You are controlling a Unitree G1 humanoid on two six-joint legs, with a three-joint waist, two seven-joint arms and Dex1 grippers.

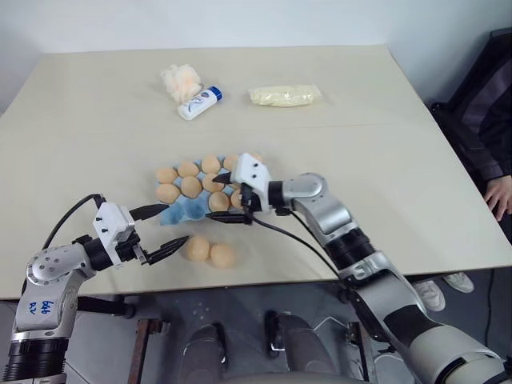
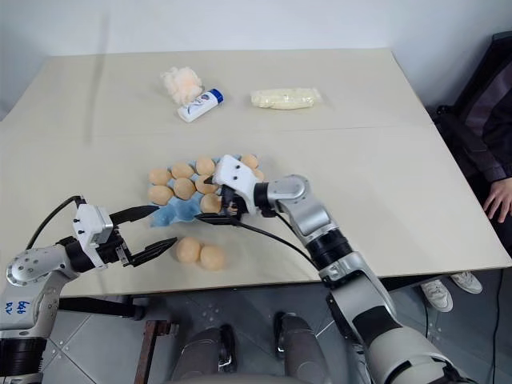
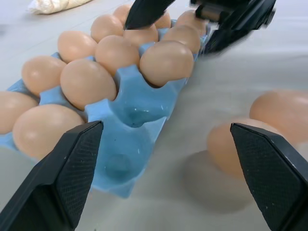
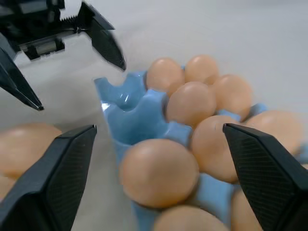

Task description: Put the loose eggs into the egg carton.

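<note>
The light blue egg carton (image 1: 178, 213) lies mid-table with several tan eggs in its cups; the cups at its near left corner (image 3: 129, 111) are bare. Two loose eggs (image 1: 197, 248) (image 1: 223, 256) rest side by side on the table just in front of it. My right gripper (image 1: 213, 198) hovers open over the carton's near right part, its fingers on either side of an egg (image 4: 159, 172) that sits in a cup. My left gripper (image 1: 176, 224) is open at the carton's near left corner, its lower finger close beside the loose eggs (image 3: 231, 144), holding nothing.
At the back of the table are a fluffy peach puff (image 1: 180, 80), a white and blue tube (image 1: 200, 102) and a long pale yellow bag (image 1: 285, 96). A person's hand (image 1: 501, 196) shows at the right edge. The table's front edge runs just below the loose eggs.
</note>
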